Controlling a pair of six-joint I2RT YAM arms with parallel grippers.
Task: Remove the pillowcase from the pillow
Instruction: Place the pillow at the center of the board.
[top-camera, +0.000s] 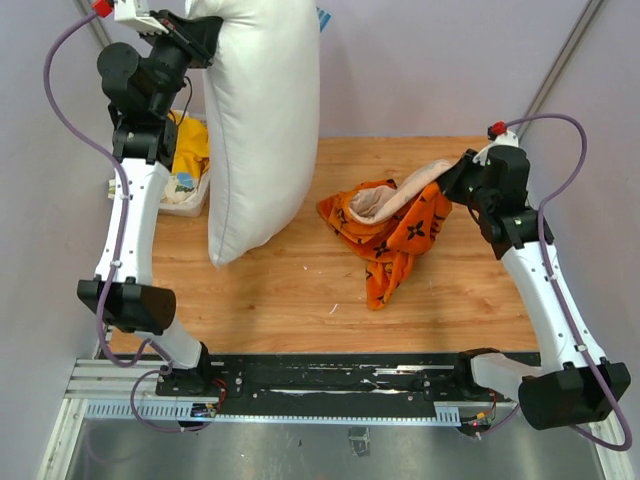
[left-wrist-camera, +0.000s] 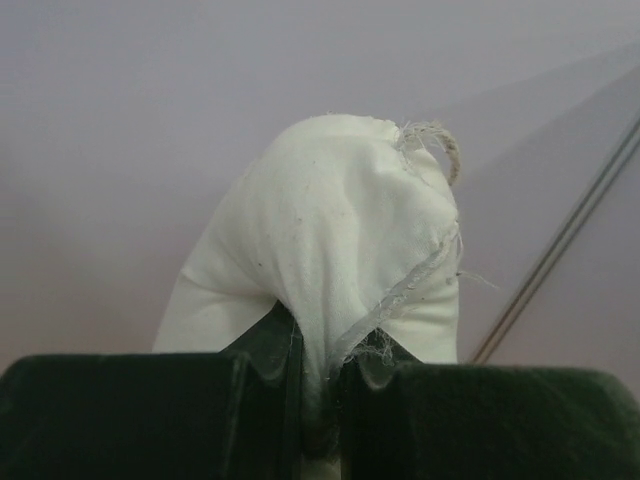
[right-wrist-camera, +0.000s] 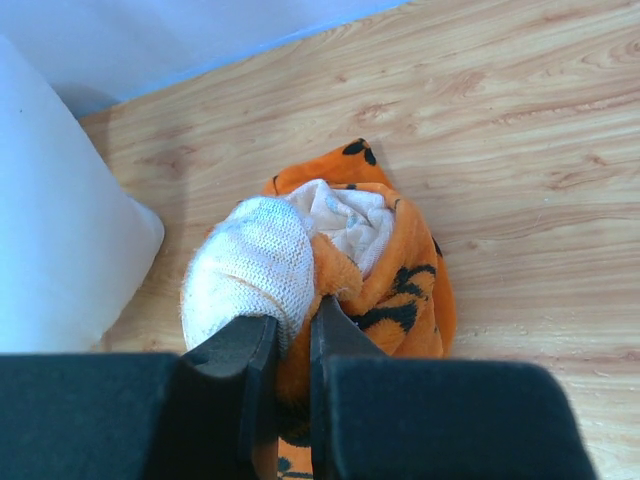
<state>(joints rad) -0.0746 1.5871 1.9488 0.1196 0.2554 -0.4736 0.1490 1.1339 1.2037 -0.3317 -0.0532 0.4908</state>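
Hanging from the raised left gripper in the overhead view, the pillow has its long axis nearly straight up and down. Its top corner is up at the claw and its lower corner points down at the wooden table; whether that corner touches the wood I cannot tell. It is fully bare. To its right, a narrow gap away, the pillowcase lies in a crumpled heap. One end is drawn up and rightward to the right gripper, pale lining showing, and a loose tail points toward the near edge. A bin with yellow cloth sits behind the left arm.

From the left wrist, the claw is clamped tight on a bunched white corner of the pillow.

From the right wrist, the jaws are pinched together on the pillowcase where its whitish inside folds out, and the pillow's lower corner sits off to the left.
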